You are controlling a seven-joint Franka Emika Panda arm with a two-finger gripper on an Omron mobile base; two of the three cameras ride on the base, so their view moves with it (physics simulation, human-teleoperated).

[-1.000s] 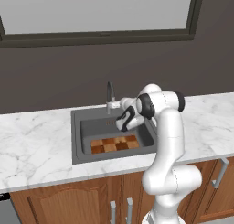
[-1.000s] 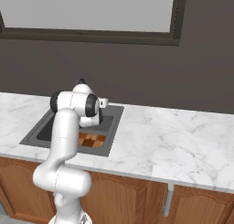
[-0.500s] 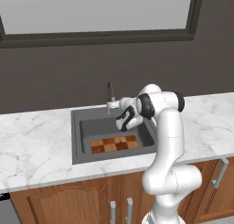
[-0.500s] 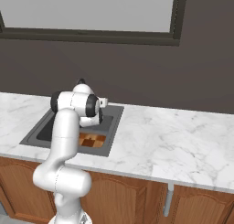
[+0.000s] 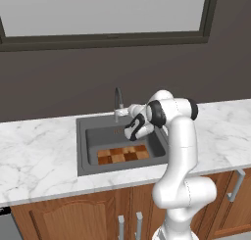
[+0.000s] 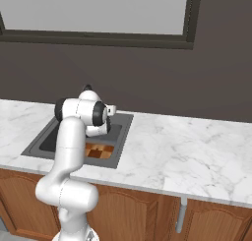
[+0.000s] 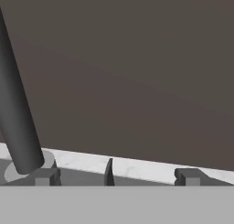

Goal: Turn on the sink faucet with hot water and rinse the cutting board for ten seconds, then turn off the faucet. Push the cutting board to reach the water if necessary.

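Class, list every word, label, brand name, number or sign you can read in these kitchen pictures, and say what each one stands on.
None: no readable text stands on the sink, the faucet, the cutting board, the marble counter or the cabinet doors.

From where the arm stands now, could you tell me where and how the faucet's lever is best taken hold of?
Probably at the free end of the thin lever, with the open gripper straddling it from the basin side. It stands narrow and edge-on between the fingertips, beside the faucet stem, at the back of the sink.
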